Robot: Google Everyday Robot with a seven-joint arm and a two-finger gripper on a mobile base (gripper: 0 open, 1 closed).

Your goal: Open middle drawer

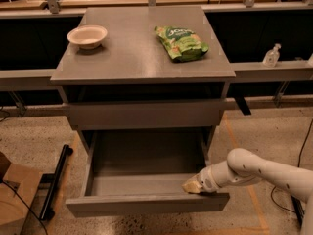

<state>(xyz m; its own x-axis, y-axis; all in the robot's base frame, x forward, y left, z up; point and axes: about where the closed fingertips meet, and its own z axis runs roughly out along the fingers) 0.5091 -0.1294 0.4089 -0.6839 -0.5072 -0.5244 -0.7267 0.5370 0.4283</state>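
Observation:
The middle drawer [146, 204] is a flat grey slab front with no handle. It stands pulled far out toward the camera, and its plain grey box interior [146, 155] is empty. The top drawer front [146, 114] above it is closed. The lowest drawer is hidden under the open one. My gripper [192, 186] comes in from the right on a white arm [254, 170]. Its yellowish tip rests at the inside right corner of the middle drawer, just behind the front panel.
On the cabinet top [132, 58] sit a white bowl [87, 35] at back left and a green chip bag [182, 43] at back right. A small bottle [271, 55] stands on the right ledge. A black bar [56, 180] and a cardboard box [14, 190] are on the floor at left.

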